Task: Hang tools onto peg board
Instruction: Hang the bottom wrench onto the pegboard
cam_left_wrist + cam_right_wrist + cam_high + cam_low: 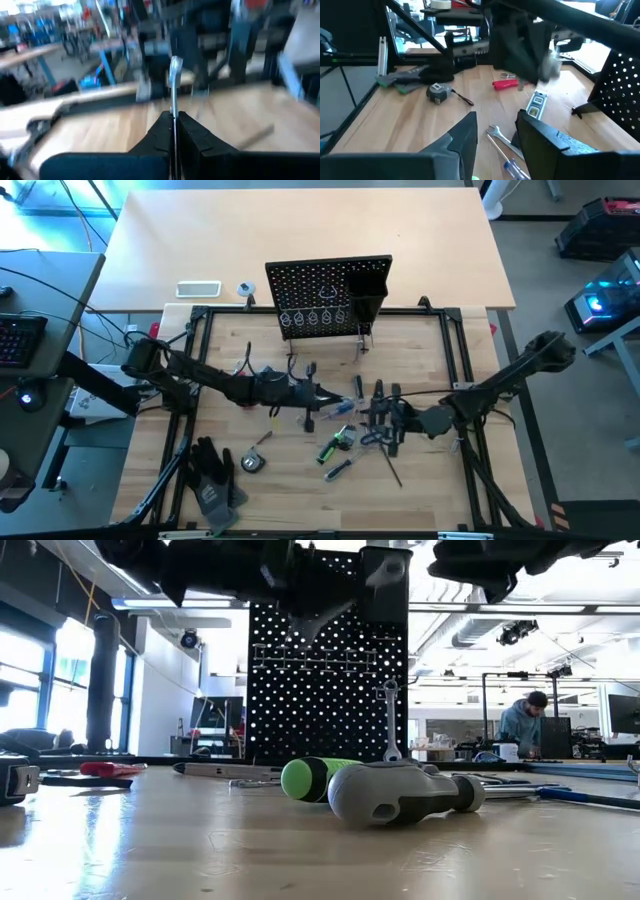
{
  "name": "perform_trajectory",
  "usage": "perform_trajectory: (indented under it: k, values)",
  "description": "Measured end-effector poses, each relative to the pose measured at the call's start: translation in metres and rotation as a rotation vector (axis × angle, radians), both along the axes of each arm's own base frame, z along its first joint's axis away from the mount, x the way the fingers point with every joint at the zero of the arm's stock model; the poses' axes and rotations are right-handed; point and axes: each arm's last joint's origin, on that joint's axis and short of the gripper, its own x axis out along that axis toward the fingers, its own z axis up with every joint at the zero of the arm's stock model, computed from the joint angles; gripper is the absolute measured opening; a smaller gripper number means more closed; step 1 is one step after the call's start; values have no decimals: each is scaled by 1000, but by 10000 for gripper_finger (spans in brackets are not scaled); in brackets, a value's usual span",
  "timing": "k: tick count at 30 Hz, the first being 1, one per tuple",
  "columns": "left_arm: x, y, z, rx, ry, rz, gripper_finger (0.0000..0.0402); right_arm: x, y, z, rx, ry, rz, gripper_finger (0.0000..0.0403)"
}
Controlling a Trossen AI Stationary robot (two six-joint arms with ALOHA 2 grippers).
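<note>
Peg board (320, 285) upright at table's (420, 470) far edge, open bench before it. Left gripper (174, 131) pinched on a thin silver wrench (174, 80); narrow grip could let it twist or slip. Right gripper (496, 134), fingers apart, empty, hovers above loose tools (345, 442); arms near, could clash.

Wooden table (420, 480), shiny metal wrench (174, 75)

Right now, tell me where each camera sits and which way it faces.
High: overhead, looking down on both arms and the peg board.
Low: at tabletop level, facing the peg board past a green screwdriver.
Left wrist: past the left end effector, shut on a silver wrench.
Right wrist: past the open right end effector toward the gloves.
High and right wrist views share the gloves.
</note>
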Motion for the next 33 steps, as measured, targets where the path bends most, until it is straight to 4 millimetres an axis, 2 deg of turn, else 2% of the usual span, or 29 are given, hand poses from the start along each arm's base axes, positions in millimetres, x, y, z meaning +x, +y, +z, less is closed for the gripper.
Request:
perform_trajectory:
  k: [7,10,16,23,27,33]
  values:
    - [1,11,21,-72,-233,-40,2,6,-1,-3,-1,-16,-2,134]
    - [1,15,26,-114,-311,-76,2,12,-3,1,-21,-74,-11,134]
    - [11,15,21,-173,-364,-163,2,24,-17,8,-61,-174,-35,134]
    - [25,12,16,-192,-426,-261,2,32,-35,11,-38,-205,-11,134]
    - [34,11,16,-189,-441,-270,2,33,-38,14,-26,-238,55,134]
    - [49,11,17,-167,-463,-278,2,34,-38,15,-27,-246,62,134]
